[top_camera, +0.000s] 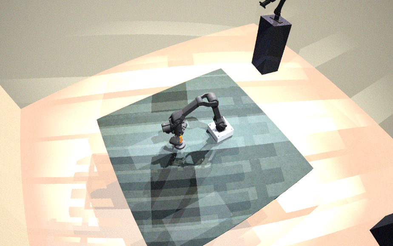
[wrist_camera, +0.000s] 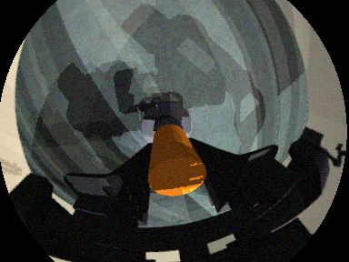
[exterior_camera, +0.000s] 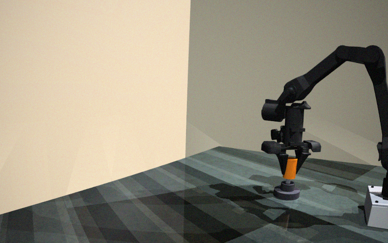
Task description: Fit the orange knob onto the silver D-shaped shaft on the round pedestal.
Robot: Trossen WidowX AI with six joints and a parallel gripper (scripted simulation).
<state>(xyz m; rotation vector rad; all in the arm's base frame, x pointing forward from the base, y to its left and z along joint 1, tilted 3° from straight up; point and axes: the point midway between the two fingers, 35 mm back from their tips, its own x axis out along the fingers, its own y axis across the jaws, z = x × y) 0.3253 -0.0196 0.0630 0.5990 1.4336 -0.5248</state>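
The orange knob (top_camera: 181, 138) (exterior_camera: 291, 169) (wrist_camera: 174, 159) is slightly tilted between the fingers of my gripper (exterior_camera: 291, 173), which is shut on it. The knob's lower end is at the top of the silver shaft (exterior_camera: 288, 181), and a short length of shaft shows below it. The round pedestal (top_camera: 180, 146) (exterior_camera: 287, 193) stands on the mat under the knob, with a gap between its raised collar and the knob. The hole and the flat sides are hidden. In the wrist view the knob covers the shaft and part of the pedestal.
The arm's white base box (top_camera: 220, 132) (exterior_camera: 378, 213) stands on the green-grey mat (top_camera: 254, 179), to the right of the pedestal. A dark block (top_camera: 271, 46) with another arm on it stands beyond the mat's far edge. Another dark block (top_camera: 385, 230) shows at the lower right.
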